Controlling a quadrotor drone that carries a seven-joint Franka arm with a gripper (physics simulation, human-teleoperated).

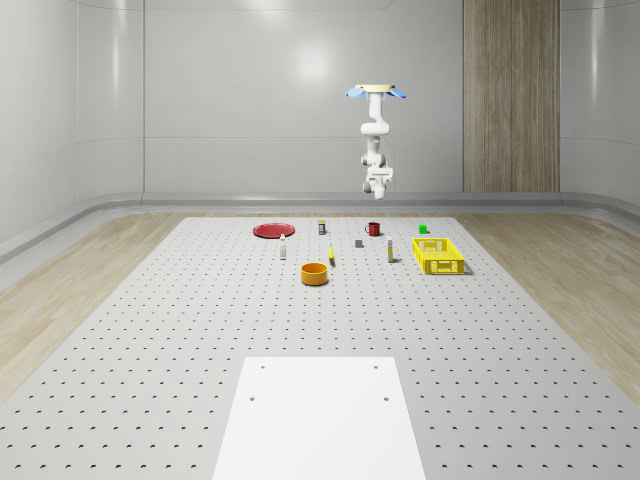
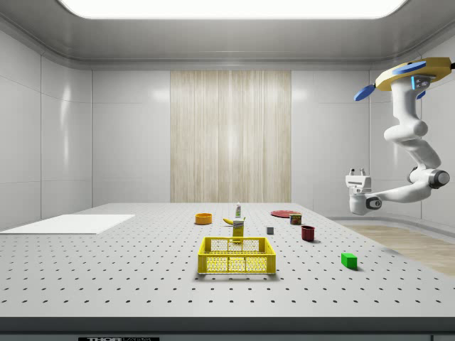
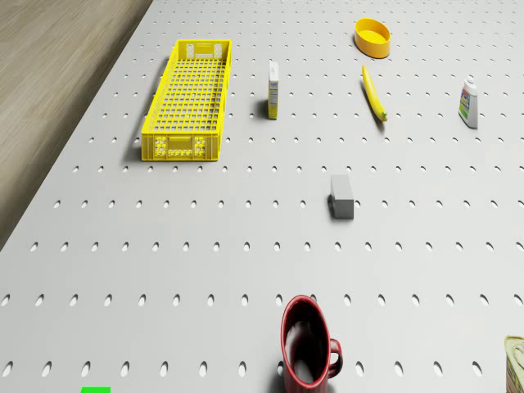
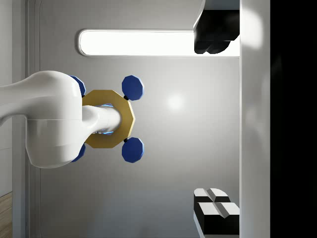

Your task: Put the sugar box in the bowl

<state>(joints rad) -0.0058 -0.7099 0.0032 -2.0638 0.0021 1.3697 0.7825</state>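
The sugar box point(image 1: 388, 253) is a small yellow-and-white carton standing upright beside the yellow crate point(image 1: 438, 256); I also see the sugar box point(image 3: 273, 90) in the drone view and behind the crate in the side view point(image 2: 238, 228). The orange bowl point(image 1: 315, 273) stands apart from it, nearer the table's middle, with nothing in it point(image 3: 372, 37) point(image 2: 204, 219). The drone point(image 1: 376, 92) hovers high just beyond the table's far end, behind the red mug point(image 1: 373, 228). Its arm hangs folded, and the gripper point(image 1: 377, 184) point(image 2: 357, 171) point(image 4: 218, 124) points upward toward the drone, open and holding nothing, far above both objects.
A banana point(image 3: 374, 93) lies between box and bowl. A white bottle point(image 3: 468, 104), grey block point(image 3: 341, 197), red plate point(image 1: 273, 230), can point(image 1: 322, 227) and green cube point(image 1: 423, 229) stand about the far half. A white sheet point(image 1: 320, 415) lies at the near edge.
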